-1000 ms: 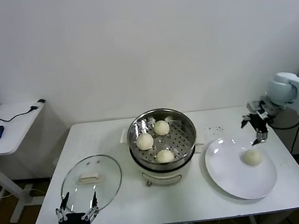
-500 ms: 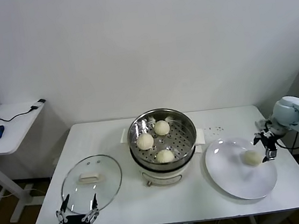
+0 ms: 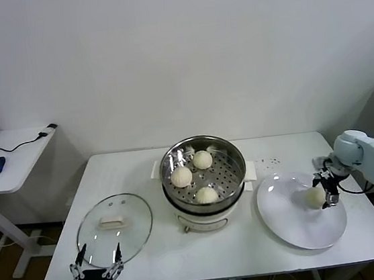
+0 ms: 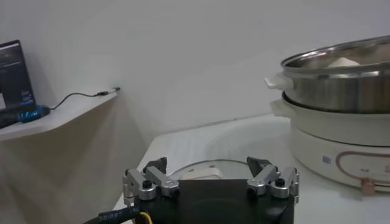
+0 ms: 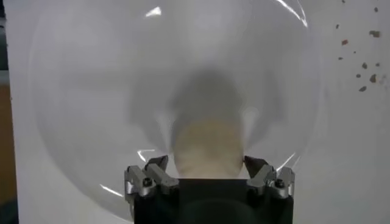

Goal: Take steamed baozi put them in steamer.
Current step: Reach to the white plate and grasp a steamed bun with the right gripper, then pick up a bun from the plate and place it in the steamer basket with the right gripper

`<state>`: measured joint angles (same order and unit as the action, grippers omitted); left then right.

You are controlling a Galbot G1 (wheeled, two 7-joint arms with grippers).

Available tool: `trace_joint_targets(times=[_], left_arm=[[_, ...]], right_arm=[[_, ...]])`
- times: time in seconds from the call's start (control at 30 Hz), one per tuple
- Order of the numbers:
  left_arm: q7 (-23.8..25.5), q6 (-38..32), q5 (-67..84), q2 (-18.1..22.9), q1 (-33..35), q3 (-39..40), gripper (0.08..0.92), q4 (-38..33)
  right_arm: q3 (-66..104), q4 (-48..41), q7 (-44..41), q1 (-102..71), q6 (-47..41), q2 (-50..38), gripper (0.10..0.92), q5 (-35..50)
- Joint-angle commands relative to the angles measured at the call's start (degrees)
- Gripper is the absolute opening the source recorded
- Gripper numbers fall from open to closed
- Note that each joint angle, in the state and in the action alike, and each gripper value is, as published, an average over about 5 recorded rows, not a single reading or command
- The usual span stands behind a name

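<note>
One glass lid lies on the table at the left; the left hand is parked above the table's front edge, fingers apart. One steamer at centre holds three baozi. One plate at right carries the fourth baozi; the right hand straddles it, fingers spread either side, grip not confirmed

Head view high above table, wrist views low (steamer shared)
</note>
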<state>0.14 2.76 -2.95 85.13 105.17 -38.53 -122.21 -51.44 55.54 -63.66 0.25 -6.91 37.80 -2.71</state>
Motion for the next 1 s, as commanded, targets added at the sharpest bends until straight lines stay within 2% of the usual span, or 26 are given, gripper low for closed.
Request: trace_joint_targets(times=[0.03,0.23,0.57,0.77,1.0], left_arm=[[0.0,0.0,-0.1,0.1,0.0,0.0,0.823,0.0],[-0.1,0.0,-0.1,0.0,0.1,0.0,0.823,0.0],[0.0,-0.1,0.1,0.1,0.0,-0.1,0.823,-0.1],[0.1,-0.3,0.2,0.0,0.1,-0.1,0.823,-0.1],[0.2,-0.7,0.2,-0.2,-0.2,0.7,0.823,-0.2]], right_arm=[[1.6,-1.6,-0.3,-1.4,0.0,1.2,0.766,-0.5],[1.4,-1.7,-0.6,-1.1,-0.1,1.1,0.621,0.1],[-1.4,0.4,-0.5,2.7,-1.1,-1.0,0.558,5.6],[-14.3,3.7,0.0,20.1,-2.9,-1.0,0.552,16.2],[-33.7,5.7,1.1,44.0,-6.3,8.2,0.551,35.3]])
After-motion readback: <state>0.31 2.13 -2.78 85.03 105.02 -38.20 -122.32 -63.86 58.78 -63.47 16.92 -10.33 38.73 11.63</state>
